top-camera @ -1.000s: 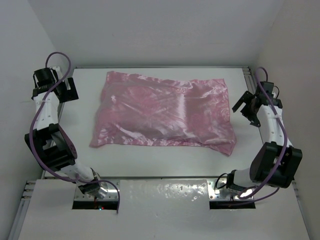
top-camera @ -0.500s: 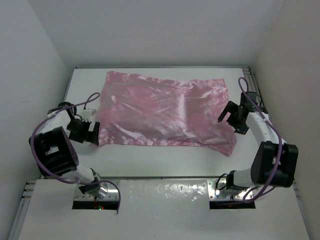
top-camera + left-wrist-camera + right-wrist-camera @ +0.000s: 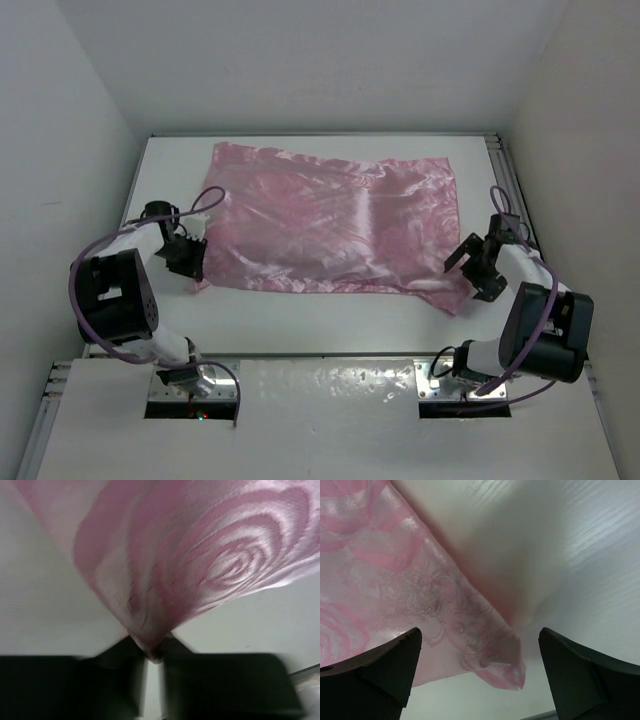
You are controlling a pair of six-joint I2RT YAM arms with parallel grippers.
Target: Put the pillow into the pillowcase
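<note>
The pink shiny pillowcase lies spread flat on the white table. No pillow shows in any view. My left gripper is at the pillowcase's near-left corner. In the left wrist view that gripper is shut on the tip of the swirl-patterned pillowcase. My right gripper sits low at the near-right corner. In the right wrist view it stands open, and the corner of the pillowcase lies between the two fingertips, touching neither.
White walls close in the table at the back and both sides. A metal rail runs along the right edge. The arm bases stand at the near edge.
My left arm swung in from the far-left edge to the pillowcase's near-left corner and shut on it. My right arm came down toward the near-right corner and stayed open.
</note>
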